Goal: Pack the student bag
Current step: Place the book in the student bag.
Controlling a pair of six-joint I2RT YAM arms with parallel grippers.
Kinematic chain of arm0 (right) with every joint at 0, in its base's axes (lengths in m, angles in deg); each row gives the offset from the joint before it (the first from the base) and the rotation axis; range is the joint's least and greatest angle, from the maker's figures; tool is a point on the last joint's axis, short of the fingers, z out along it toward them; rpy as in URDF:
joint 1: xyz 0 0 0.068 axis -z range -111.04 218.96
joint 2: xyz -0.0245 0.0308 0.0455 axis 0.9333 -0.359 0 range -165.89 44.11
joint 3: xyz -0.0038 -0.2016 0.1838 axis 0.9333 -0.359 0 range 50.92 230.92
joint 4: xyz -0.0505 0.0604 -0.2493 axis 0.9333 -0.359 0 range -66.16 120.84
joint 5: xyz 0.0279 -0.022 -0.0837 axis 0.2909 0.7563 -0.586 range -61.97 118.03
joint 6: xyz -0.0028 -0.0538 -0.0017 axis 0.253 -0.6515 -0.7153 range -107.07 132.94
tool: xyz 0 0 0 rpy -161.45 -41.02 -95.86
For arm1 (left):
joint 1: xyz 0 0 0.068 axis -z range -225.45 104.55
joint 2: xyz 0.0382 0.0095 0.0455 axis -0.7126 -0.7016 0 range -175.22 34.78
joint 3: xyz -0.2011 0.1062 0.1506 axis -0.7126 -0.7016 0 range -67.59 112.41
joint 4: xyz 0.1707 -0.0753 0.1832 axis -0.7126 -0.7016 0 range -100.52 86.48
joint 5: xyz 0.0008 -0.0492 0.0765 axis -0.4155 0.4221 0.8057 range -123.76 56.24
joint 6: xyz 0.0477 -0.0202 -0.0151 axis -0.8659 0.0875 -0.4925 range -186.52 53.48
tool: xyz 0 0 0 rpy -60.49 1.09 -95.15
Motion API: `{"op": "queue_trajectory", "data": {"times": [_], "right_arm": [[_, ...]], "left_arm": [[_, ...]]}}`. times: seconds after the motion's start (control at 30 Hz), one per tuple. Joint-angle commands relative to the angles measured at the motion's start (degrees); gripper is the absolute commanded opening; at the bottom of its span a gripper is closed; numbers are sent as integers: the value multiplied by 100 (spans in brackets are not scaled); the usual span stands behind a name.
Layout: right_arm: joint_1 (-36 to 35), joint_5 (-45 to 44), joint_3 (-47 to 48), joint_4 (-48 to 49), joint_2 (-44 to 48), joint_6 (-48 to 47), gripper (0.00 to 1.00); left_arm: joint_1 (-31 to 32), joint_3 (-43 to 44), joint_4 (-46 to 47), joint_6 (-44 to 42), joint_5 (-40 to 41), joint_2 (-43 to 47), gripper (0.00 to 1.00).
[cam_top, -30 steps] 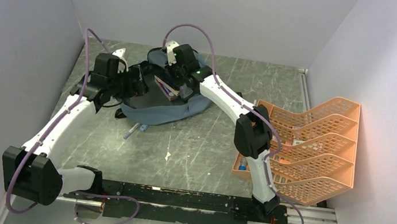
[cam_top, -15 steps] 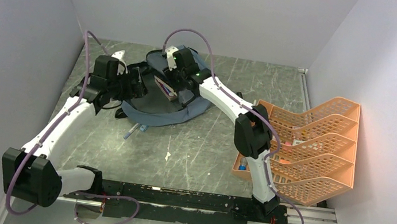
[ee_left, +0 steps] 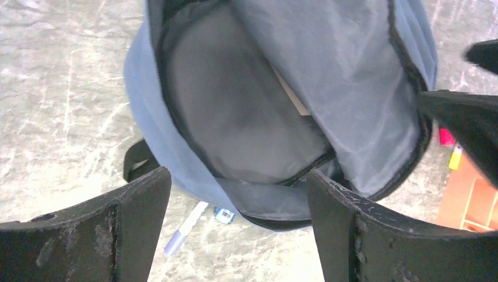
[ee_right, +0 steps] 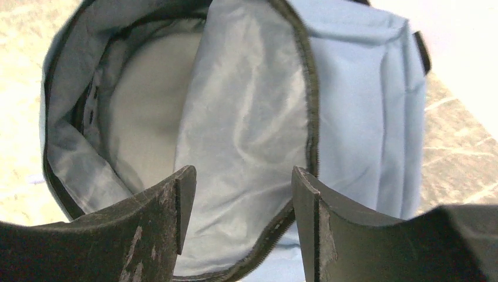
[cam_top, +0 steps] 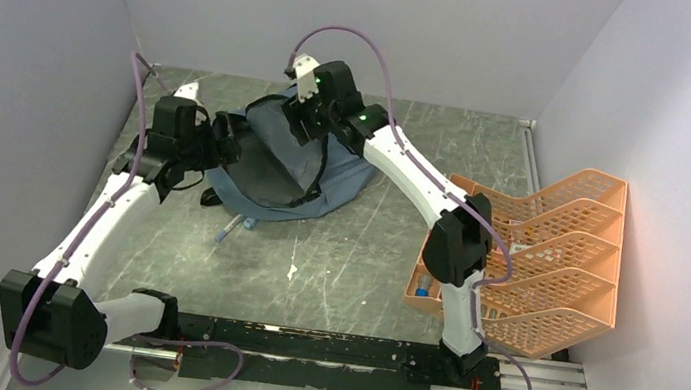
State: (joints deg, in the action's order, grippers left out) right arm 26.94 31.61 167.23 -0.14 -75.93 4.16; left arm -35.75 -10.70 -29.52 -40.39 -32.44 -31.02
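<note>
The student bag [cam_top: 270,160] lies unzipped at the back of the table, its blue-grey flap folded over part of the opening. In the left wrist view the bag [ee_left: 141,88] shows its grey lining and a tan edge of something flat [ee_left: 292,98] inside. My left gripper [cam_top: 227,132] hovers open at the bag's left rim, with nothing between its fingers [ee_left: 135,229]. My right gripper [cam_top: 303,121] is open above the bag's far side. In its own view the right gripper [ee_right: 242,176] hangs over the bag [ee_right: 364,117], and the zip edge [ee_right: 311,117] runs below, apart from the fingers.
A pen [cam_top: 228,228] and a small blue item [ee_left: 224,215] lie on the table just in front of the bag. An orange mesh tray organiser [cam_top: 556,253] stands at the right with a few small items in it. A white scrap [cam_top: 292,271] lies mid-table.
My right gripper opened and rose out of the bag toward the back. The bag's flap dropped over the opening, hiding most of the contents. My left gripper drew slightly left.
</note>
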Motion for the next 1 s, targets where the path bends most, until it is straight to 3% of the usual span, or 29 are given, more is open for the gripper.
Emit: {"op": "queue_trajectory", "data": {"times": [0.0,0.27,0.37,0.43,0.6,0.77,0.97], "right_arm": [[195,-324,-238,460,286,307,64],[814,137,217,279,-219,1517,66],[1031,750,149,401,-314,1992,67],[1111,678,-53,619,-299,2277,66],[1253,272,-132,673,-475,2561,56],[1250,427,164,322,-877,2321,45],[1257,582,-40,364,-916,2262,40]], "left_arm": [[-349,-315,36,42,221,93,89],[-1141,-678,704,171,-1018,-554,91],[-1215,-577,970,114,-1395,-743,92],[-1216,-448,1096,79,-1618,-941,91],[-1215,-124,988,81,-1440,-1476,89],[-1215,-264,1154,22,-1250,-1519,81],[-1224,-105,1058,-162,-1184,-1624,64]]}}
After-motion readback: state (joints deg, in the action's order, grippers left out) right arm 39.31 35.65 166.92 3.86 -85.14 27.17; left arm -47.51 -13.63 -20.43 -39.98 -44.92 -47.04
